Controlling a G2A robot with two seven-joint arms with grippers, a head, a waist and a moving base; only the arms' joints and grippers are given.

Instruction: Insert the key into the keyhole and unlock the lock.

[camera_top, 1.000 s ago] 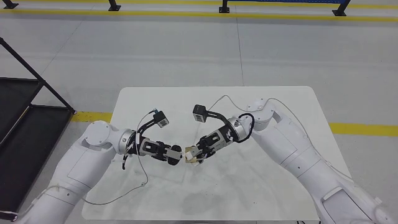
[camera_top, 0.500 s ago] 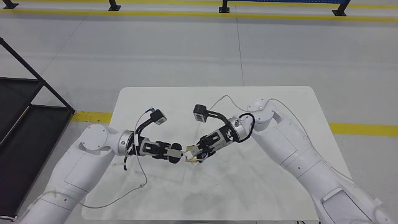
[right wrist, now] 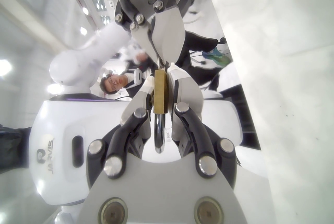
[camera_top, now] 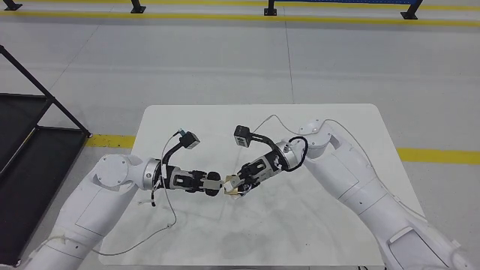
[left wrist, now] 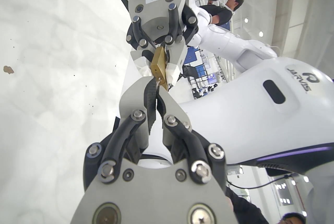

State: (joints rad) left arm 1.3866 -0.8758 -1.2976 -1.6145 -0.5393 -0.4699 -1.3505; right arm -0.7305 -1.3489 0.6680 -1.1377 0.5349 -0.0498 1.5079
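Hovering above white table [camera_top: 187, 124], top view: brass padlock [camera_top: 231, 188] between both arms' tips. Left wrist view: left gripper [left wrist: 156, 84] jaws nearly closed, pinching key [left wrist: 157, 82] against padlock's end. Right wrist view: right gripper [right wrist: 160, 78] jaws clamped on padlock body, shackle [right wrist: 158, 131] toward wrist.

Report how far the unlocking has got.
Done: the right gripper grips the padlock, the left gripper pinches the key, both above the table. In hand: key tip at the padlock's keyhole face; depth unclear. Left: turning it; the shackle looks closed.
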